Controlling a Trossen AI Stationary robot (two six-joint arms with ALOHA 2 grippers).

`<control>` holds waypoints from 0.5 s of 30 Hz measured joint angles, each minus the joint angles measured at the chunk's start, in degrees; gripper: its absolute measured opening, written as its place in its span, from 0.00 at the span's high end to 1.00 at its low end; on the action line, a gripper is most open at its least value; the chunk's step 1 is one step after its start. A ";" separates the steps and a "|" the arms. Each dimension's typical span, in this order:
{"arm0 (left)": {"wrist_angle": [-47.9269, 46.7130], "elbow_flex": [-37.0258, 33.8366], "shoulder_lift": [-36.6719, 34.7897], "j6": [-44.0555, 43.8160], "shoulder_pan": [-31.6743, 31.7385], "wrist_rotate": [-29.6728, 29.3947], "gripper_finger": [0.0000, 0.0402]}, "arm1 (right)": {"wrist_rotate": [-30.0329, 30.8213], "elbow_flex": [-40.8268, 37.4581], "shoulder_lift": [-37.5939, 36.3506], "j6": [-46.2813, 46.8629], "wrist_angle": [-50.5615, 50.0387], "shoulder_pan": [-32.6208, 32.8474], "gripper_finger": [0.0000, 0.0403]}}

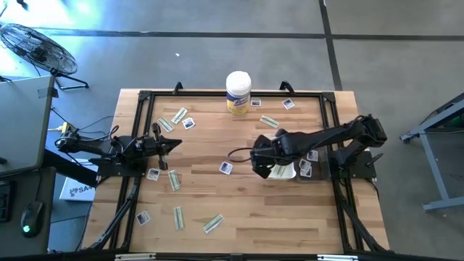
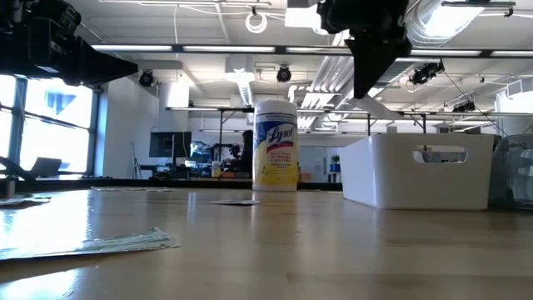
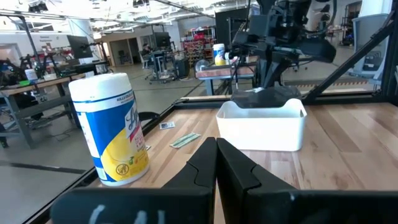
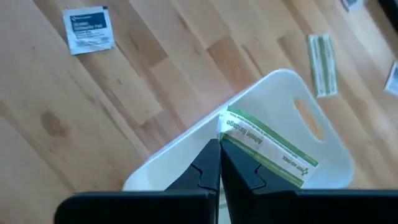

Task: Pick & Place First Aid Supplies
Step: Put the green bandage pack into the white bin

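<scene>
Small flat packets lie scattered on the wooden table: pale green-white strips and white squares. My right gripper hangs over the near-left corner of a white bin, shut on one green-white strip packet. In the low view it stands well above the bin. My left gripper waits above the table's left side, shut and holding nothing; its fingers point across toward the bin. My right gripper pinches the green-white strip packet by one short end, right at the fingertips, coming from above and pointing down. The strip is lifted clear and reaches sideways from the fingers over the bin's inside, lying roughly flat.
A tall white canister with a yellow label stands near the far edge. A white square packet and a strip lie on the wood beside the bin. A black frame runs around the table. More strips lie near the near edge.
</scene>
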 joint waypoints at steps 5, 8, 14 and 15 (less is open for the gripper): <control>0.00 0.01 0.00 0.00 0.00 -0.02 1.00 | -0.06 -0.63 0.00 4.86 -0.01 0.00 1.00; -0.02 0.01 0.00 -0.01 0.02 -0.02 1.00 | -2.89 -3.87 0.00 8.39 1.13 -0.04 1.00; -0.02 0.02 0.00 0.00 0.01 -0.01 1.00 | -2.73 -11.65 0.07 14.33 2.71 -0.17 0.99; 0.00 0.01 0.00 0.00 0.01 0.00 1.00 | -2.27 -12.52 0.07 14.65 2.65 -0.36 0.98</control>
